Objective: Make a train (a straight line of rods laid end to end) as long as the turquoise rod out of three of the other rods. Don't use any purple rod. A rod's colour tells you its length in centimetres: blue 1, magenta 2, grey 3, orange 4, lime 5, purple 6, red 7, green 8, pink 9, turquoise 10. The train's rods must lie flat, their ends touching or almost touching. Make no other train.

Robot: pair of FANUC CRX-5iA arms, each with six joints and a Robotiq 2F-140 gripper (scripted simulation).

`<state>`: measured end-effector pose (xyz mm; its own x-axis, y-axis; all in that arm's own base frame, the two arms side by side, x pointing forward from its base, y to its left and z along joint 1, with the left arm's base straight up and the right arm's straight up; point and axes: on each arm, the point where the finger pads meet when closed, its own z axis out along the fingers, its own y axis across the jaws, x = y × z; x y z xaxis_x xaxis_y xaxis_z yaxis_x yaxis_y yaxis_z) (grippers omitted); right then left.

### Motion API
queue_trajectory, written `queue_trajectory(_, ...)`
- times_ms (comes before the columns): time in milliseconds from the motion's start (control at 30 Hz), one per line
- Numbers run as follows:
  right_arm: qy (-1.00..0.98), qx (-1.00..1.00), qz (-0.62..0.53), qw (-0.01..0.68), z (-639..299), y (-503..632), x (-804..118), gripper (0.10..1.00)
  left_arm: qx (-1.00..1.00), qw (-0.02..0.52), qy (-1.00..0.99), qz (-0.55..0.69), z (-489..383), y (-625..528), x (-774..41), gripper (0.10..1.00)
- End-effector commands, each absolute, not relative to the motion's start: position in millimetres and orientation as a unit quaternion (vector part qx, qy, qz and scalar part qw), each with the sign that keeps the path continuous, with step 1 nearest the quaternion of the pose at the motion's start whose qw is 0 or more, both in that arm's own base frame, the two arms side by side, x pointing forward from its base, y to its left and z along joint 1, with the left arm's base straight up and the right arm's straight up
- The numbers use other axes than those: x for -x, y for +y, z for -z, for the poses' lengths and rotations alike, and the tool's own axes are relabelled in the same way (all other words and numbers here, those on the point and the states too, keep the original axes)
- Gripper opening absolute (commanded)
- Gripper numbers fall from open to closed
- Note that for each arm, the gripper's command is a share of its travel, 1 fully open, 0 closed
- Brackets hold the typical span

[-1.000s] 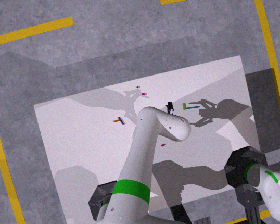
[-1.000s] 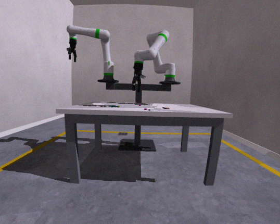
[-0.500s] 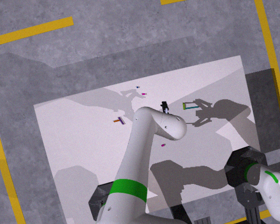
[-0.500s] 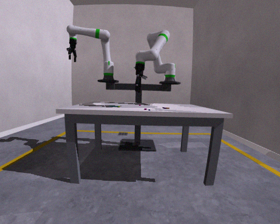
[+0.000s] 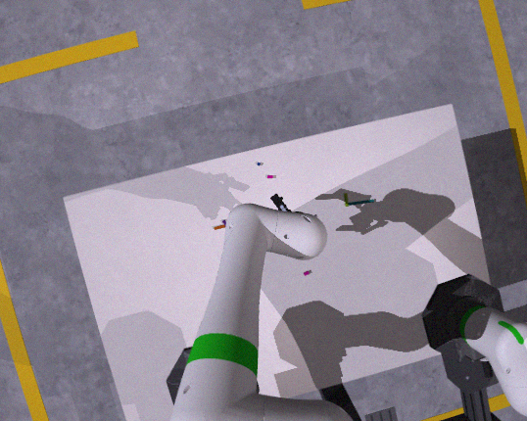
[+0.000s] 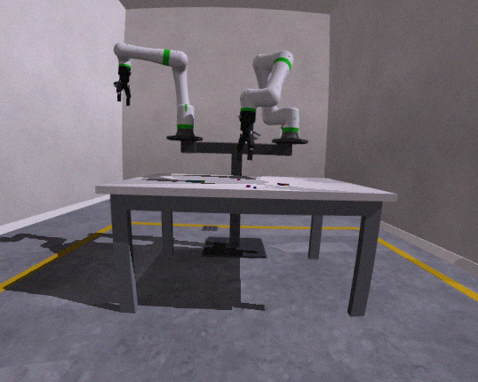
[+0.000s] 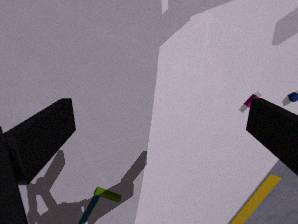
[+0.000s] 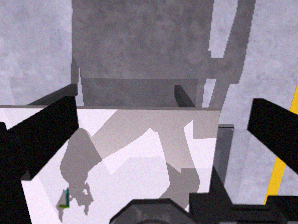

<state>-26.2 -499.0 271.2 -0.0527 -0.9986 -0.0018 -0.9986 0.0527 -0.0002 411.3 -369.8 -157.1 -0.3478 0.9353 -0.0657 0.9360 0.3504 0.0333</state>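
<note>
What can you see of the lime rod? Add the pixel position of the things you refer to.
The short, straight, smooth-looking lime rod [image 5: 346,200] [image 6: 202,181] [image 7: 109,194] [image 8: 64,206] lies flat on the white table [image 5: 150,269] [image 6: 251,194] [image 7: 200,100] [image 8: 135,175], partly in shadow. One end meets, or almost meets, an end of the slim turquoise rod [image 5: 362,202] [image 6: 191,181] [image 7: 89,210] [image 8: 67,194], making an L. No end effector holds it. Material unclear.
</note>
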Motion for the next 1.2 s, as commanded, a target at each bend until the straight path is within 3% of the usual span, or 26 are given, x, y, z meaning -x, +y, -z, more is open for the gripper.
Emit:
queue_trajectory(0, 0.726, 0.688, 0.0, 0.0, -272.0, -499.3, 26.4, 1.0, -0.499, 0.035, 0.866, 0.001, 161.1, -355.5, -416.0, 1.0)
queue_trajectory(1167, 0.726, 0.688, 0.0, 0.0, -272.0, -499.3, 26.4, 1.0, 0.089, 0.017, 0.996, 0.008, 194.9, -244.2, -425.4, 1.0)
